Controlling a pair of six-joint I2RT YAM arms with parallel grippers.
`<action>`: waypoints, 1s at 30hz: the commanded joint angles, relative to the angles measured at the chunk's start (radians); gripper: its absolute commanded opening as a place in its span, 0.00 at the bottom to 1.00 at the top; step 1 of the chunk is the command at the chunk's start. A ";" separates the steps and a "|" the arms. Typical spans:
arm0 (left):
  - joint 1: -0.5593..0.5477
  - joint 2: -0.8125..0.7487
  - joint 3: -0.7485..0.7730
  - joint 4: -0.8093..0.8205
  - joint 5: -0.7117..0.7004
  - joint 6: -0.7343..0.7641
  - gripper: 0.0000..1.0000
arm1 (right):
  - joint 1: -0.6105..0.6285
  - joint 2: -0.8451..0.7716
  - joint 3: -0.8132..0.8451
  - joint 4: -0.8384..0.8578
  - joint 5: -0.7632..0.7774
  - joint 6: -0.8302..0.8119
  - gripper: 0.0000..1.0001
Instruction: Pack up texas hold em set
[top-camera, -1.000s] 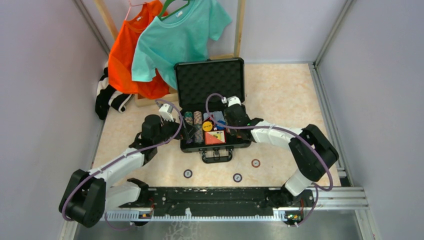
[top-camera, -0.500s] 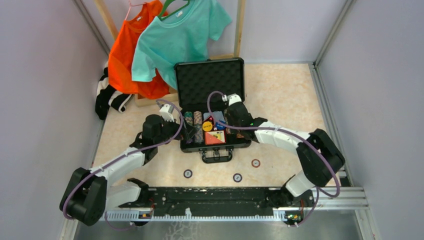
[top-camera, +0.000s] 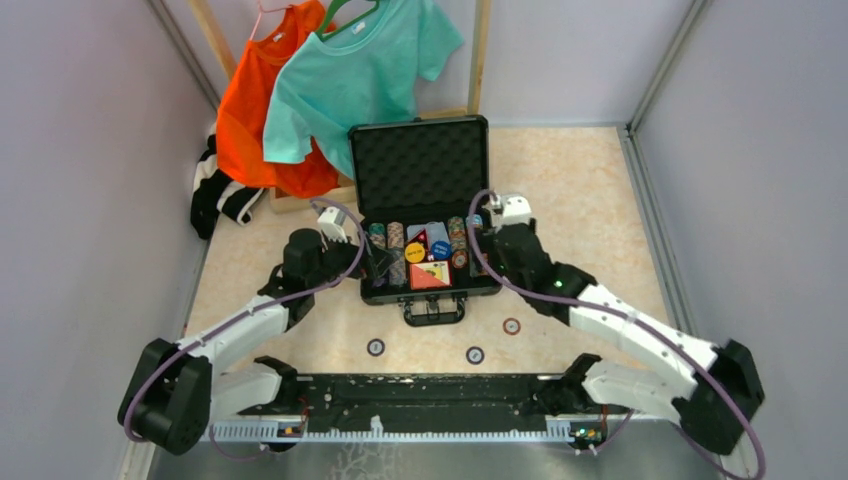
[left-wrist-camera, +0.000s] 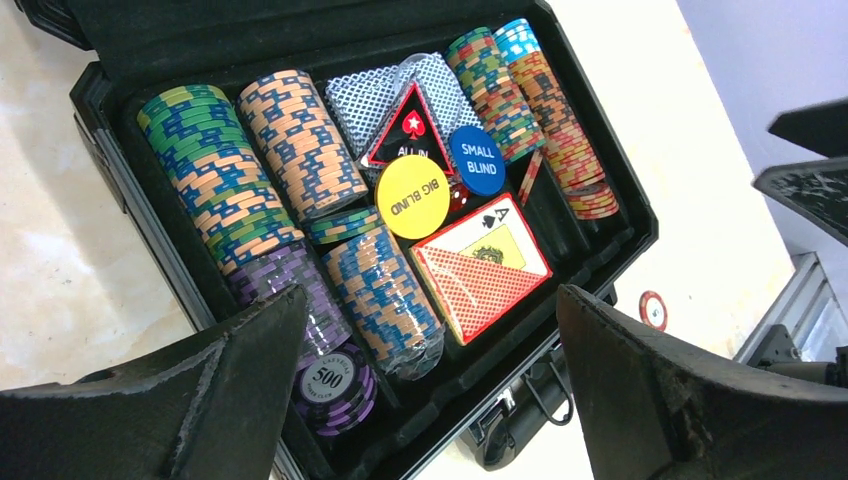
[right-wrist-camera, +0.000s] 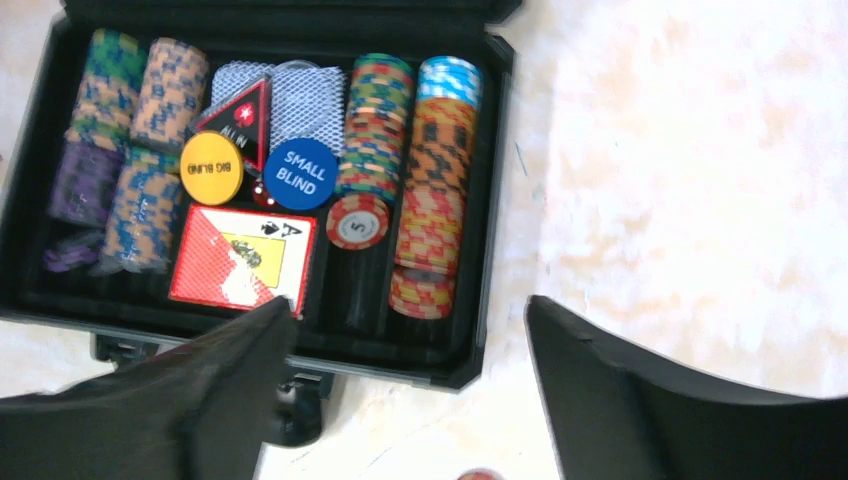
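Observation:
The black briefcase (top-camera: 430, 294) of the texas hold em set lies open, its foam lid (top-camera: 420, 165) standing up behind. Inside are rows of chips (left-wrist-camera: 215, 185), a red card box (left-wrist-camera: 480, 268), a yellow button (left-wrist-camera: 412, 196) and a blue button (left-wrist-camera: 476, 160). A red chip (right-wrist-camera: 357, 220) lies flat at the end of one row. Three loose chips (top-camera: 376, 347) (top-camera: 475, 355) (top-camera: 511, 326) rest on the table before the handle (top-camera: 433, 310). My left gripper (left-wrist-camera: 430, 300) hangs open over the case's front left part. My right gripper (right-wrist-camera: 410, 303) is open above the case's front right corner, holding nothing.
An orange shirt (top-camera: 265, 110) and a teal shirt (top-camera: 360, 70) hang on a wooden rack at the back left, with a black and white cloth (top-camera: 215, 190) below them. Grey walls close in both sides. The arms' mounting rail (top-camera: 430, 400) runs along the near edge.
My right gripper has opened and swung right, off the case's inside to its right edge. A red chip now lies in the row where it was. The left arm has not moved.

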 joint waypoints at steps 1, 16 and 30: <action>-0.006 0.014 0.018 0.051 0.015 -0.049 0.99 | -0.029 -0.241 -0.067 -0.205 0.129 0.190 0.97; -0.032 -0.100 0.038 -0.089 -0.158 -0.049 0.99 | 0.031 -0.405 -0.273 -0.448 -0.076 0.536 0.90; -0.069 -0.142 0.137 -0.210 -0.306 -0.050 0.99 | 0.056 -0.007 0.057 -0.623 0.019 0.397 0.65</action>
